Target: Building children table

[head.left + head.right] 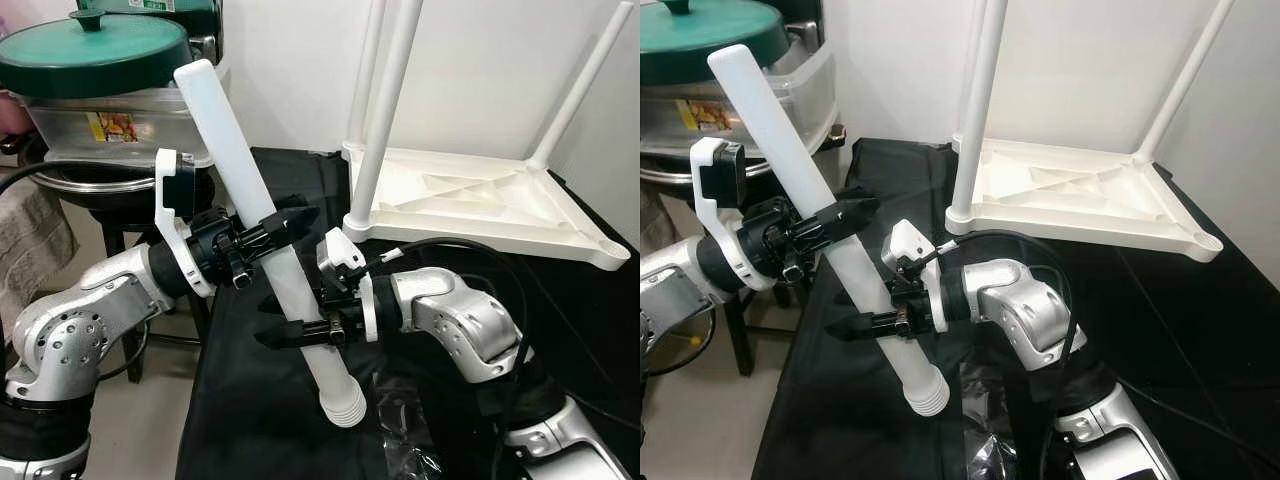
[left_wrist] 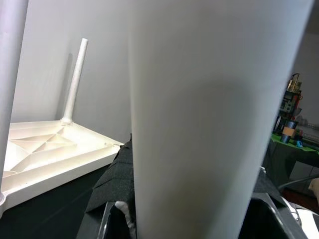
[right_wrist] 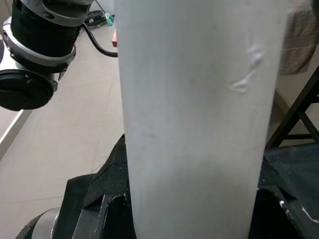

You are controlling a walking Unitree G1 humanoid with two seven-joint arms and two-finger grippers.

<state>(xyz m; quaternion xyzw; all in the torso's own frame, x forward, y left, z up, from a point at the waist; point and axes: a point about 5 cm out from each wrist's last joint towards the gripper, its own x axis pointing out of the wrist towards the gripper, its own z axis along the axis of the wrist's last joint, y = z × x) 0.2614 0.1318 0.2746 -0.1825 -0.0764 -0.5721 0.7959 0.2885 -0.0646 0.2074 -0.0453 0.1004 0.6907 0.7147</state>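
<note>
A loose white table leg [image 1: 255, 215] is held slanted above the black table [image 1: 560, 300], its ribbed screw end [image 1: 343, 403] pointing down toward me. My left gripper [image 1: 285, 222] is shut on the leg's middle. Lower down, my right gripper [image 1: 295, 322] is shut on it too. Both wrist views look straight onto the white leg [image 2: 199, 124] [image 3: 194, 114] between the black fingers. The upturned white tabletop [image 1: 480, 200] lies at the back right with three legs [image 1: 385, 110] standing up from it.
To the left stands a stool carrying a clear tub [image 1: 110, 125] and a green-lidded pot [image 1: 95, 50]. A black cable [image 1: 450, 245] loops over my right arm. Crumpled clear plastic [image 1: 400, 420] lies near the table's front edge. A wall rises behind the tabletop.
</note>
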